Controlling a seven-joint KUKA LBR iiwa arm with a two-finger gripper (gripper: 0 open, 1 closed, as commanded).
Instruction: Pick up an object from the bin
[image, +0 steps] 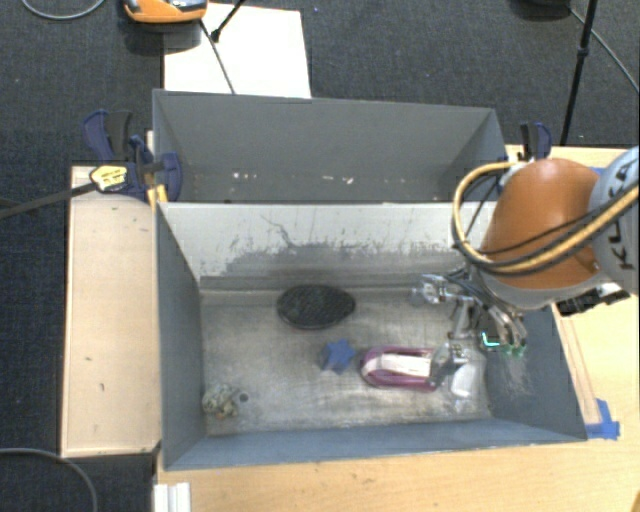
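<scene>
Camera view places the claw (458, 352) low at the right end of the bin (180, 330), just beside a purple-and-white oblong object (398, 368) on the floor; we cannot tell whether it is open or closed. Leftward lie a blue scrap (338, 356) and a black oval disc (316, 305)

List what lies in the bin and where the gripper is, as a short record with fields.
bin: grey metal
gripper: low over the right part of the floor
nearest thing: purple-and-white oblong thing, its right end by the gripper
held: nothing seen
others: small blue piece left of it; black oval thing behind; small grey clump, near-left corner
</scene>
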